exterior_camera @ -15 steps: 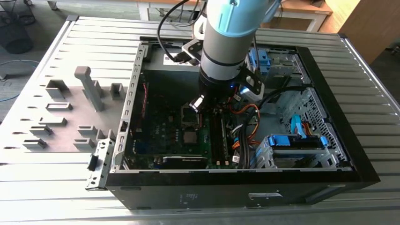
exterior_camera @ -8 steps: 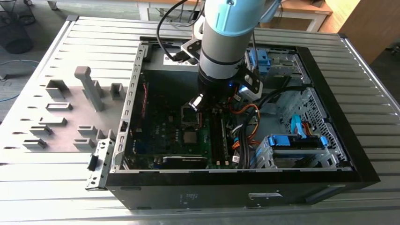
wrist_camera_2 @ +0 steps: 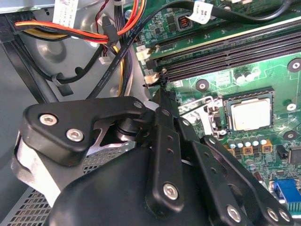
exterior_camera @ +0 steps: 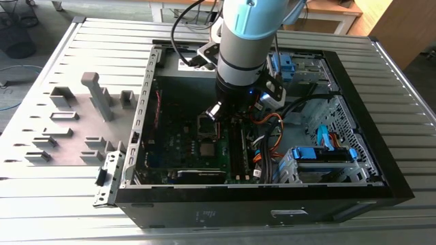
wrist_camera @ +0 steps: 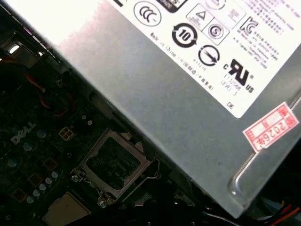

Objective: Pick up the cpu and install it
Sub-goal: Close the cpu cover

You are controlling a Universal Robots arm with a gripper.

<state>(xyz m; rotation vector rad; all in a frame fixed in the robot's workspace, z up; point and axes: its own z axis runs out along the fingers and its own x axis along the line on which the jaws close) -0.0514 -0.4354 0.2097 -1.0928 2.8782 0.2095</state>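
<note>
The cpu [wrist_camera_2: 249,114] lies flat in a black frame on the green motherboard [wrist_camera_2: 275,92], near the hand [exterior_camera: 216,112]. The hand is together. The chip looks light, stiff and fragile, and is probably best gripped by opposite edges.

Here's the computer case [exterior_camera: 204,217] lying open on the table [exterior_camera: 81,204], with a rack of blocks [exterior_camera: 68,127] to the exterior view's left of it. Inside, the motherboard [exterior_camera: 180,145] takes the exterior view's left half and the drive cages [exterior_camera: 320,158] the right. The arm [exterior_camera: 242,51] reaches down over the board. The cpu [wrist_camera_2: 251,115] lies flat on it near the memory slots [wrist_camera_2: 225,52], and the power supply [wrist_camera: 178,94] sits just beside the socket [wrist_camera: 115,165].
</note>
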